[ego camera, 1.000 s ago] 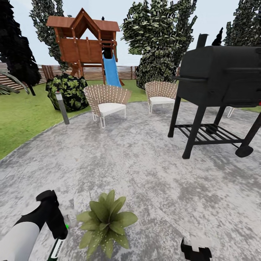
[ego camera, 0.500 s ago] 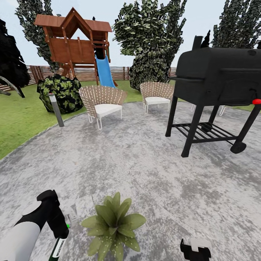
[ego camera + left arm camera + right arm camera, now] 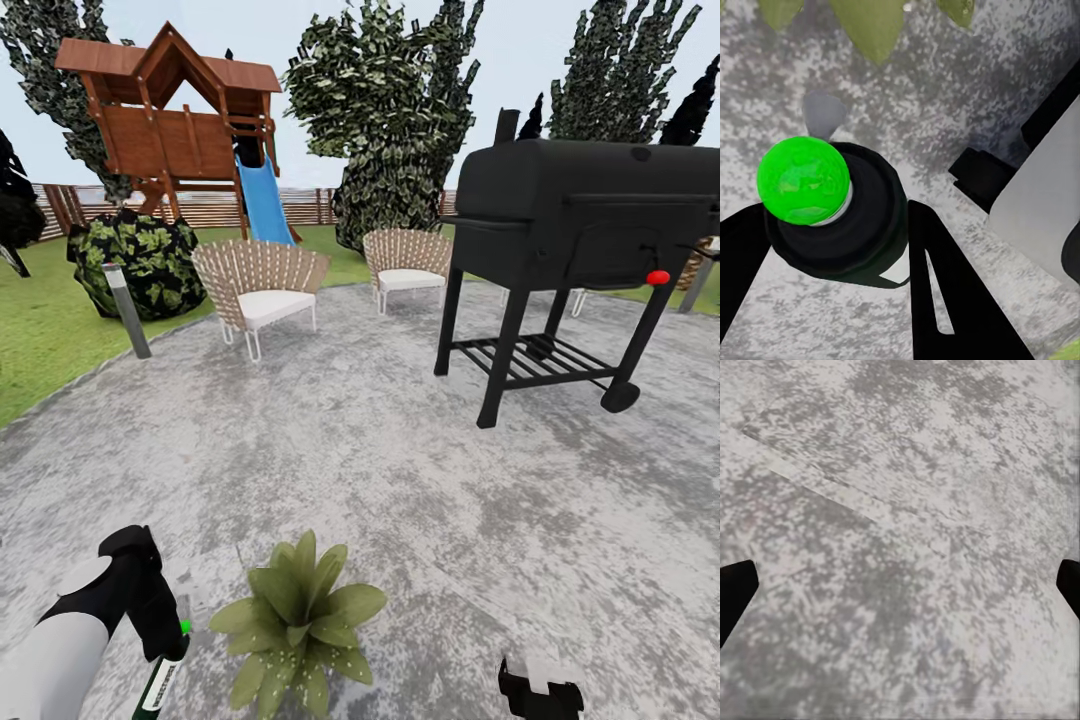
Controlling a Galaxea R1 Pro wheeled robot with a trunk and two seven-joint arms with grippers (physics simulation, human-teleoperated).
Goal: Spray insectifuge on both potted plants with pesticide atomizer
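Underfoot, the garden's mottled grey patio (image 3: 400,470) looks rough and hard. At its 6 o'clock, one potted plant (image 3: 297,617) spreads soft pointed leaves. Beside it at 7 o'clock, the left hand (image 3: 165,645) pinches the pesticide atomizer (image 3: 832,214): probably light, rigid, smooth plastic, best gripped round its body. The right hand (image 3: 900,585) is spread.

- three chairs (image 3: 258,290) (image 3: 405,263)
- one potted plant (image 3: 298,618)
- one grill (image 3: 570,225)
- one playhouse (image 3: 172,120) with one slide (image 3: 262,200)
- two lamp posts (image 3: 126,310)
- one atomizer (image 3: 160,683)
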